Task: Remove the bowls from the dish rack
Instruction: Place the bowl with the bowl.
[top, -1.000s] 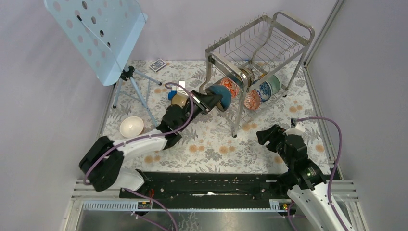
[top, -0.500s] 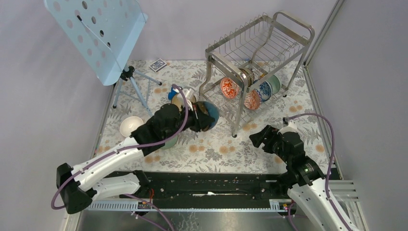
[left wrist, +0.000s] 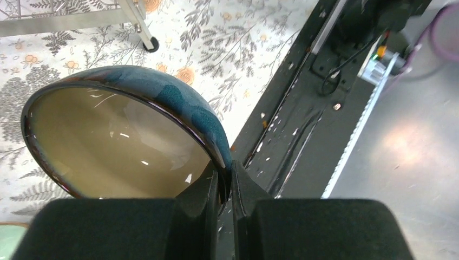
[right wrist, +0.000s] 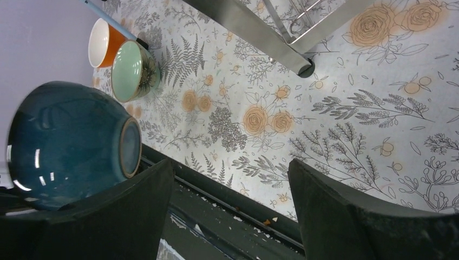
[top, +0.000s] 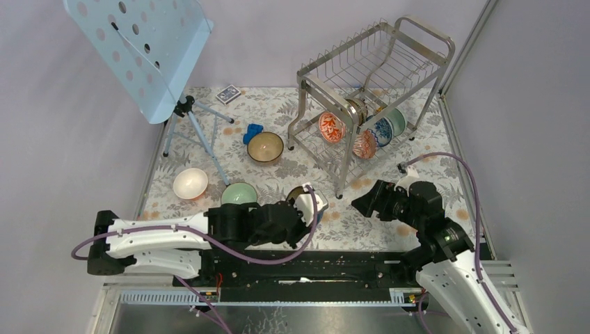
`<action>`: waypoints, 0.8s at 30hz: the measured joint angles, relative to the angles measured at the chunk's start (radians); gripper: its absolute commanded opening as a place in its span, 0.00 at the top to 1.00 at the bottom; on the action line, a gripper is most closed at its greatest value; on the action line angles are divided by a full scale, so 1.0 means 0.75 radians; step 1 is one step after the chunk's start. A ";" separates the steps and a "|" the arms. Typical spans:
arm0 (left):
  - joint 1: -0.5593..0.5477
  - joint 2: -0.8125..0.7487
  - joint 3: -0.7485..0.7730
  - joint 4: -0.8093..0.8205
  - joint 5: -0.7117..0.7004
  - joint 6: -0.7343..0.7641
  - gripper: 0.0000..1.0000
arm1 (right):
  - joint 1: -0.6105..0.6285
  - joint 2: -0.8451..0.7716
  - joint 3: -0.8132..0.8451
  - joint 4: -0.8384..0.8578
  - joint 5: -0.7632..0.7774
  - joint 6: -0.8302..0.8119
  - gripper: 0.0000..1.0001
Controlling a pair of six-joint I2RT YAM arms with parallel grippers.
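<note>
Left wrist view: the left hand (left wrist: pixel 224 181) is clamped on the rim of a dark teal glazed bowl with a tan inside (left wrist: pixel 119 141). The bowl hangs tilted in front of the shiny two-tier steel dish rack (top: pixel 346 146), by the near edge of the floral desk (top: pixel 334 223) and beside the black base rail (top: pixel 299 261). The right hand (right wrist: pixel 231 168), fingers apart and empty, waits near the rack's front leg. The thin pinch on a slick rim could slip. Letting go this far forward of the rack might send the bowl onto the rail. Swinging away from the rack could knock the pale green ceramic bowl (top: pixel 238 193).
</note>
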 measured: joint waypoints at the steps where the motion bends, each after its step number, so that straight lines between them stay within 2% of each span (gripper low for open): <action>1: -0.023 0.013 0.000 -0.014 -0.017 0.027 1.00 | 0.000 0.018 0.025 -0.027 -0.005 -0.008 0.16; 13: -0.066 0.089 -0.088 -0.043 -0.067 0.351 1.00 | 0.044 0.237 0.298 -0.324 -0.035 -0.113 0.17; 24: -0.111 0.159 -0.186 -0.041 0.070 0.536 1.00 | 0.512 0.416 0.360 -0.376 0.292 -0.034 0.21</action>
